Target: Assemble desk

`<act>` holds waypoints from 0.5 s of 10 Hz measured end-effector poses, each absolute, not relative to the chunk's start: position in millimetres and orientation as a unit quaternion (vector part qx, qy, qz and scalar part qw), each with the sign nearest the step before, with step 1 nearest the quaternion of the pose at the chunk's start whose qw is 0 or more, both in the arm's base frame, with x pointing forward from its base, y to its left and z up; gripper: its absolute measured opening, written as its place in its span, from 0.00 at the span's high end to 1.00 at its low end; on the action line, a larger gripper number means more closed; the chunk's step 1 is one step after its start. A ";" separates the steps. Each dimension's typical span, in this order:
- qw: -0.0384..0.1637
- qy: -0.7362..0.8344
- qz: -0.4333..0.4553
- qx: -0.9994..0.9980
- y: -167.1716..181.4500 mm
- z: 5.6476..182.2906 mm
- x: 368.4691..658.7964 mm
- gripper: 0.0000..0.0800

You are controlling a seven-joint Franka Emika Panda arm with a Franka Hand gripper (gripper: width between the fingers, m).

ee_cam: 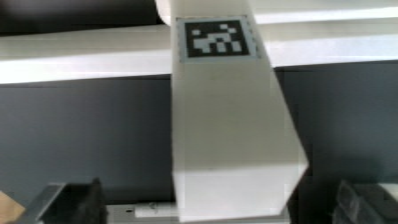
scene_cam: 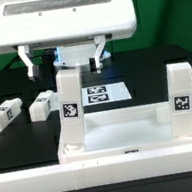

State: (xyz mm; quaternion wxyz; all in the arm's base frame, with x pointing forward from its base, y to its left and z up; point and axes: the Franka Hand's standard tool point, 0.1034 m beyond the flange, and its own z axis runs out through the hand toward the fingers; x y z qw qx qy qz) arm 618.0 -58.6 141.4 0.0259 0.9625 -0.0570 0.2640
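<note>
The white desk top (scene_cam: pixel 130 131) lies at the front with two tagged legs standing upright in it, one at the exterior view's left (scene_cam: pixel 71 108) and one at its right (scene_cam: pixel 183 98). My gripper (scene_cam: pixel 64 63) hangs just above the left leg, open. In the wrist view that leg (ee_cam: pixel 228 130) runs between my fingers (ee_cam: pixel 71 202). A dark gap shows on each side, so they do not touch it. The desk top (ee_cam: pixel 89 65) shows as a white band behind it. Two loose legs (scene_cam: pixel 6 113) (scene_cam: pixel 42 105) lie on the black table at the left.
The marker board (scene_cam: pixel 103 91) lies flat on the table behind the desk top. A long white rail wall (scene_cam: pixel 108 178) runs along the front edge below the desk top.
</note>
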 end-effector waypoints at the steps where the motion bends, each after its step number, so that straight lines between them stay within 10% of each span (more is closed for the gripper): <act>1: 0.020 -0.057 0.251 0.966 -56.1 139.6 617.8 0.19; 5: -0.022 -0.065 0.145 0.987 -48.5 132.9 618.9 0.19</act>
